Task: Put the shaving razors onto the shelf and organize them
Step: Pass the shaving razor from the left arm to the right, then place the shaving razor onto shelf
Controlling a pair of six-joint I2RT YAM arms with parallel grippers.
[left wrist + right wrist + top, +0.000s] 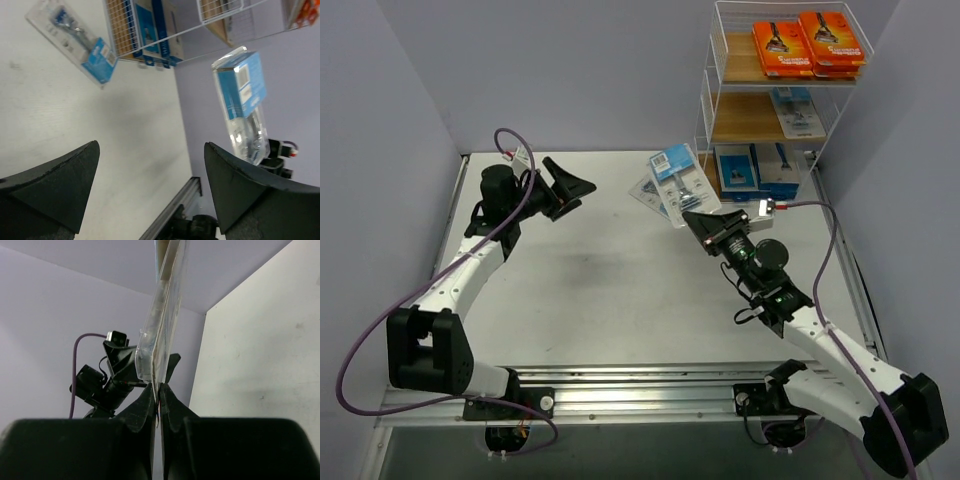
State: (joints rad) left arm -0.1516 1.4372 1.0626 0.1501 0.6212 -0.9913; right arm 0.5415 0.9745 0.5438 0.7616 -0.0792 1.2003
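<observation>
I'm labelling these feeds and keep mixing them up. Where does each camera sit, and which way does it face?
Top: above and behind the arms, looking down on the table and shelf; both arms show.
Left wrist: behind the open left gripper, facing the shelf and the pack in the right gripper.
Right wrist: behind the shut right gripper, looking past the clamped pack at the left arm.
Shared: both wrist views show that pack, from opposite sides.
</observation>
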